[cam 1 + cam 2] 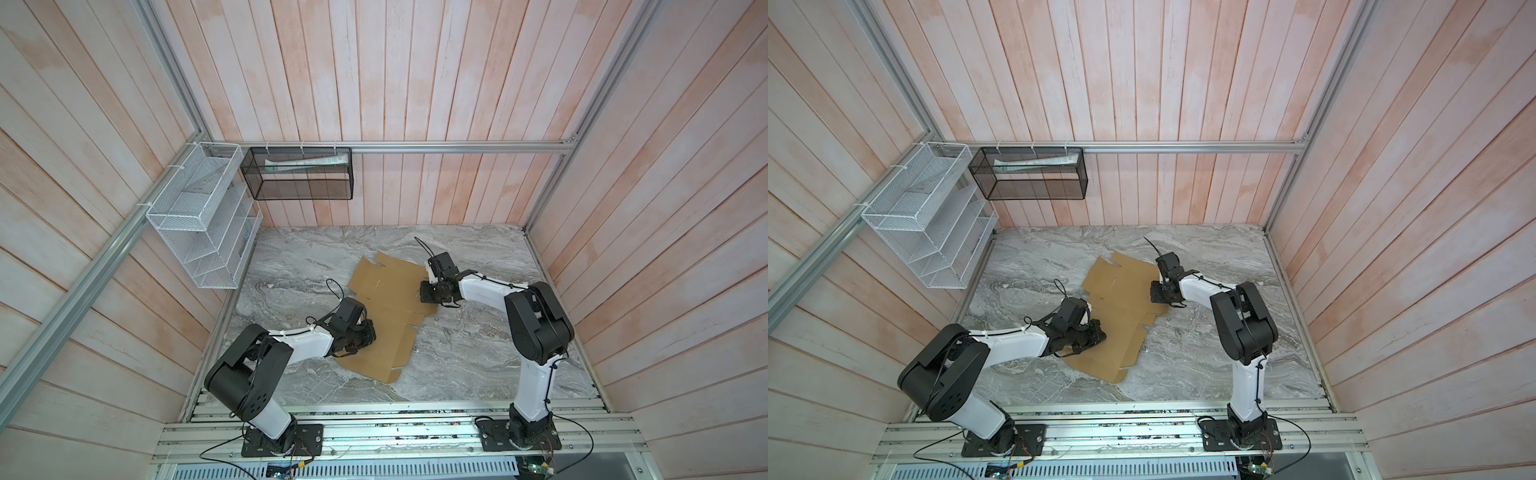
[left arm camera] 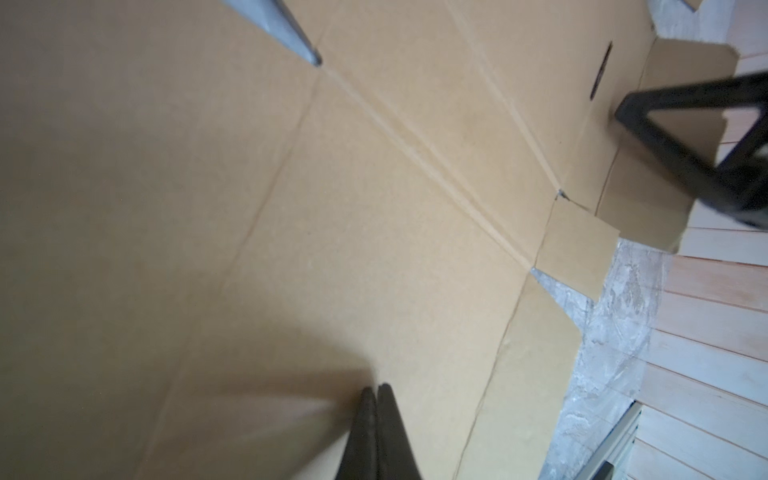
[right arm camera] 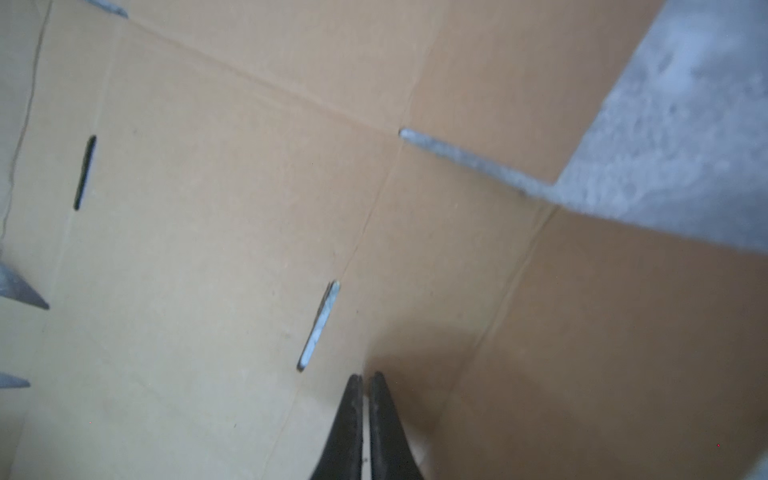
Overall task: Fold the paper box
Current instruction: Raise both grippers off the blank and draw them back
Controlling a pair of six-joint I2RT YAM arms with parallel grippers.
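Flat brown cardboard paper box sheet [image 1: 388,320]: matt, unprinted, creased with score lines.
Grey veined marble-look tabletop [image 1: 478,357]: smooth, faint sheen.
Pale pink plank walls [image 1: 415,75]: wood-grain, whitewashed, matt.
Silver frame rail [image 1: 457,146], far: brushed metal.
White wire-mesh rack [image 1: 195,216], far left: coated metal.
Black mesh basket [image 1: 299,189], far: metal, matt.

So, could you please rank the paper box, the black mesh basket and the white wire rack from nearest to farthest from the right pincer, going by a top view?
From the right pincer, in a top view:
1. paper box: directly under it.
2. black mesh basket: hung on the back wall.
3. white wire rack: hung on the left wall.
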